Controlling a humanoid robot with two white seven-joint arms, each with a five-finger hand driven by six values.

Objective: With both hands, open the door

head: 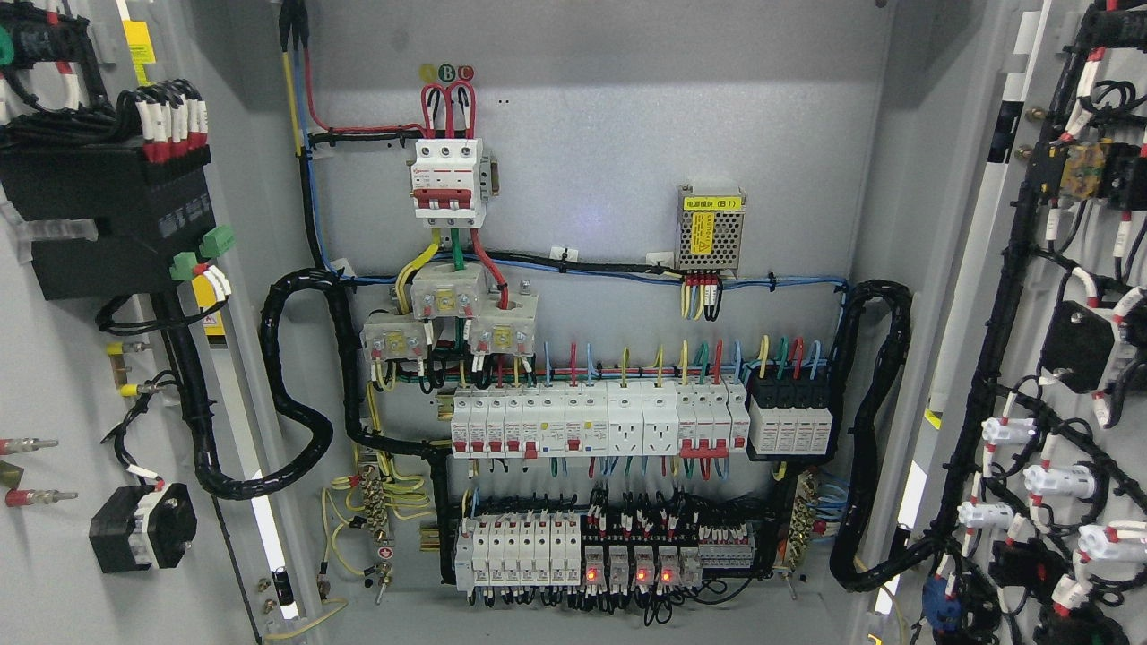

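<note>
Left door (54,376) and right door (1057,358) being seen swung wide, cabinet interior (591,358) exposed. Opening judged complete. No hands being shown; fingers' state cannot be told. Only withdrawal likely being called for next.

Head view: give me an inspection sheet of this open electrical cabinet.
Surface: grey metal back panel, components mounted.
Job's things: left grey cabinet door and right grey cabinet door, both swung open.
Clutter: nothing seen.
Grippers: nothing seen; neither hand in view.
Cables: thick black wire bundles loop at both sides; red, yellow, green and blue wires feed the white breaker row.
Surroundings: red-and-white main breaker, small perforated metal power module, red indicator lights lit.
</note>
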